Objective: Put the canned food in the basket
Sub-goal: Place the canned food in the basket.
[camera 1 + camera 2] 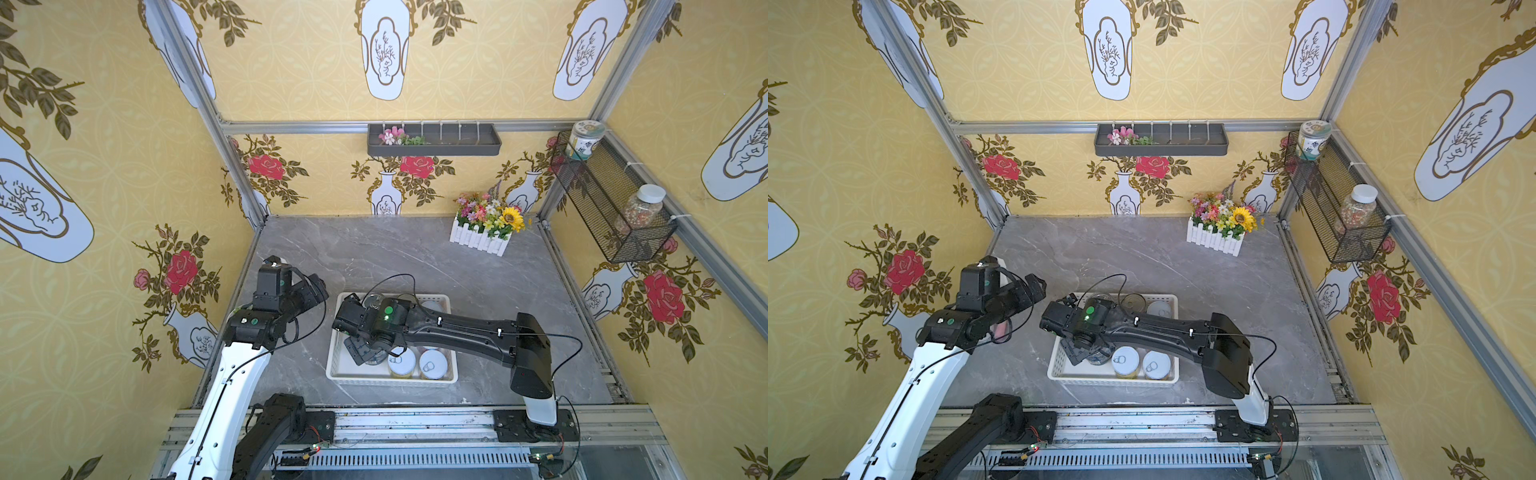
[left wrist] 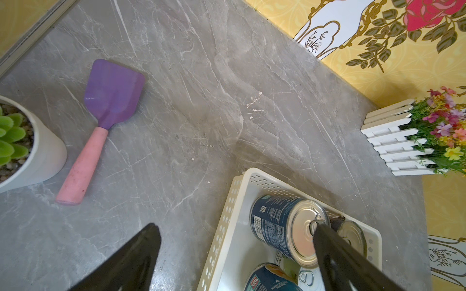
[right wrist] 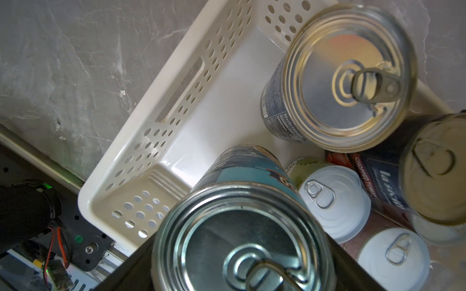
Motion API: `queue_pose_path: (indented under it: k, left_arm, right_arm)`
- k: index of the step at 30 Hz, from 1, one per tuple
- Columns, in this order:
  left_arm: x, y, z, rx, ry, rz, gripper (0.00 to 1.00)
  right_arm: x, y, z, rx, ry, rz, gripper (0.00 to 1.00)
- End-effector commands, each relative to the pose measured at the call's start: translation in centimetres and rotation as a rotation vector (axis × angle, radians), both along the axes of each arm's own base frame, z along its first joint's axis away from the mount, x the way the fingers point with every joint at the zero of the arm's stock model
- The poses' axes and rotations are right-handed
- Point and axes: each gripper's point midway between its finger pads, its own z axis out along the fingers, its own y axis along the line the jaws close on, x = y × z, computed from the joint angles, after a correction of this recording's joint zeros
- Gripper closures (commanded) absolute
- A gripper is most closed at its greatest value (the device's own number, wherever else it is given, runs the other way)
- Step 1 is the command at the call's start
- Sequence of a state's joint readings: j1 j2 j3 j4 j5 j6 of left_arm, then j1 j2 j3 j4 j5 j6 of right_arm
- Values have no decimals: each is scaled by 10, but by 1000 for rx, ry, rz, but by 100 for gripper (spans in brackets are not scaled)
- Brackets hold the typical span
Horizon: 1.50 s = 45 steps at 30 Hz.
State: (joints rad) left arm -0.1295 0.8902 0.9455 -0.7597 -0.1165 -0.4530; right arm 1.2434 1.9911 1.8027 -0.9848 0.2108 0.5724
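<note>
The white perforated basket (image 1: 390,380) (image 1: 1113,380) sits on the grey table with several cans standing in it. My right gripper (image 1: 365,353) (image 3: 239,252) is down in its near-left part, shut on a tall teal-labelled can (image 3: 239,201) with a bare metal top. Beside it stand a dark blue can (image 3: 348,75), a red-and-blue can (image 3: 433,166) and white-lidded cans (image 3: 332,201) (image 1: 433,364). My left gripper (image 1: 316,286) (image 2: 236,226) hangs open above the table just left of the basket (image 2: 227,214), with nothing between its fingers.
A purple spatula with a pink handle (image 2: 111,95) and a white succulent pot (image 2: 37,151) lie left of the basket. A white fence flower box (image 1: 482,232) stands at the back right. A wire wall basket with jars (image 1: 602,199) and a dark tray (image 1: 434,141) hang on the walls.
</note>
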Motion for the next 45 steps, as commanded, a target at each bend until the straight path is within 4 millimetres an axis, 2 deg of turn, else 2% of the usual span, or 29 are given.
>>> queue_pose_path:
  k: [1, 15, 23, 30, 32, 39, 42, 45]
  left_arm:
    - [0, 0, -2, 2, 3, 2, 0]
    - [0, -1, -2, 2, 1, -3, 0]
    - [0, -2, -2, 0, 2, -6, 0]
    - [0, -2, -3, 1, 5, -9, 0]
    - [0, -2, -2, 0, 4, -9, 0]
    - [0, -2, -3, 0, 4, -10, 0]
    - [0, -2, -2, 2, 1, -8, 0]
    - [0, -1, -1, 2, -4, -6, 0]
  right_arm:
    - [6, 12, 1, 47, -29, -8, 25]
    - [41, 8, -35, -50, -89, -39, 24]
    - [64, -3, -37, -52, -118, -85, 24]
    - [75, -11, -39, -51, -129, -107, 24]
    - [75, -12, -40, -58, -133, -106, 19]
    - [75, -18, -33, -73, -154, -115, 8]
    - [73, -20, -21, -66, -184, -115, 1]
    - [71, -21, -2, -49, -226, -112, 3]
